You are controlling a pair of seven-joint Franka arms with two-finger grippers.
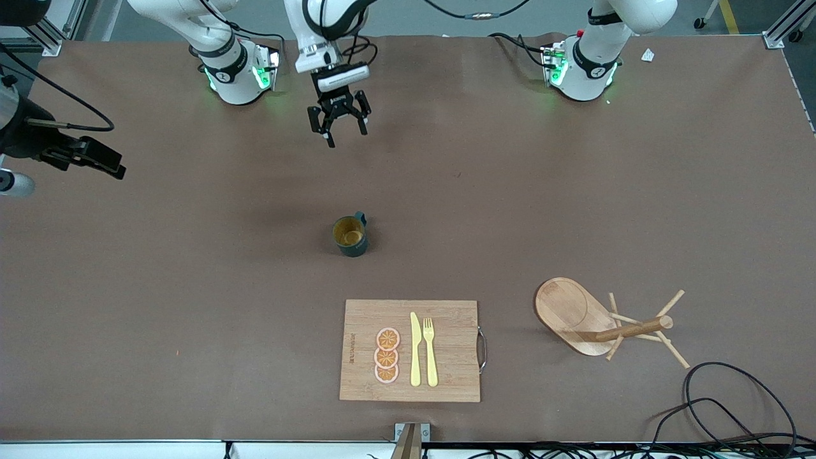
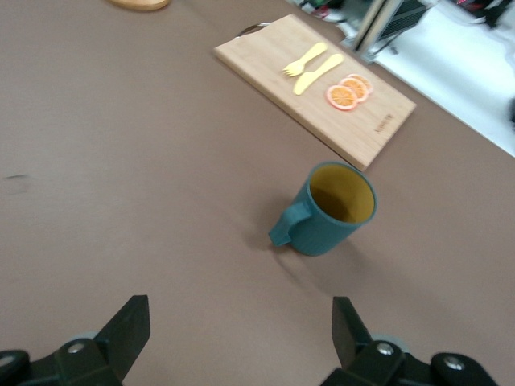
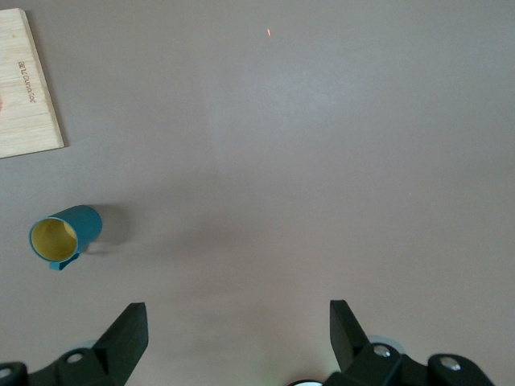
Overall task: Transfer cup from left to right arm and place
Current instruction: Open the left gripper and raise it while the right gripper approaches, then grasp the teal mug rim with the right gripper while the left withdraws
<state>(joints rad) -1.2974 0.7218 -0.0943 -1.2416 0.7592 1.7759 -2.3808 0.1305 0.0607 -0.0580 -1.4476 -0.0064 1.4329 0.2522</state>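
Teal and smooth, the cup [image 1: 350,236] stands upright mid-table, nearer the robots' edge than the cutting board [image 1: 411,350]. You should judge it rigid, light and probably breakable; grip across the rim or body. Its handle [image 2: 286,226] shows most clearly in the left wrist view. Left gripper [image 2: 240,331] and right gripper [image 1: 338,122] both hang wide open, empty.

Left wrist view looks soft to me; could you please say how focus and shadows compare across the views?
Left wrist view: smooth teal mug slightly blurred, faint shadow by its handle, open left hand fairly sharp. Right wrist view: sharper, soft shadow beside the mug. Front view: crisp, even light.
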